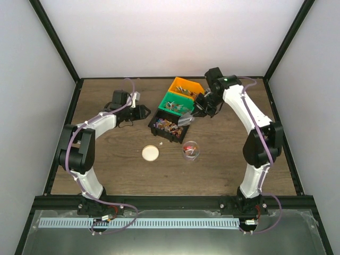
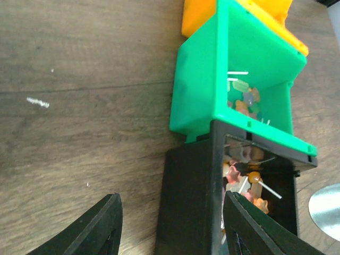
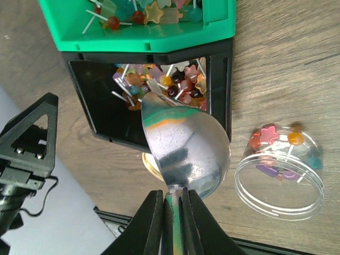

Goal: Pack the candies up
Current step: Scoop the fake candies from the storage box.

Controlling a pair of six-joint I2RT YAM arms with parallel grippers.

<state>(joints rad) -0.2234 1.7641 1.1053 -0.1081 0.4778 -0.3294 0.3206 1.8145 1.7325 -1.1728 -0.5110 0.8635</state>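
Observation:
The candies (image 3: 159, 79) are tiny mixed-colour sweets on sticks, heaped in a black bin (image 1: 169, 127). More lie in the green bin (image 1: 177, 102) and the orange bin (image 1: 186, 86). A clear round jar (image 3: 280, 170) holds several candies and stands in front of the black bin (image 1: 190, 150). My right gripper (image 3: 172, 223) is shut on the handle of a silver scoop (image 3: 186, 149). The scoop's bowl looks empty and hangs over the black bin's back right corner. My left gripper (image 2: 170, 228) is open, its jaws just left of the black bin.
A round beige lid (image 1: 150, 153) lies on the wooden table left of the jar. The three bins stand in a touching row running back and right. Black frame posts and white walls enclose the table.

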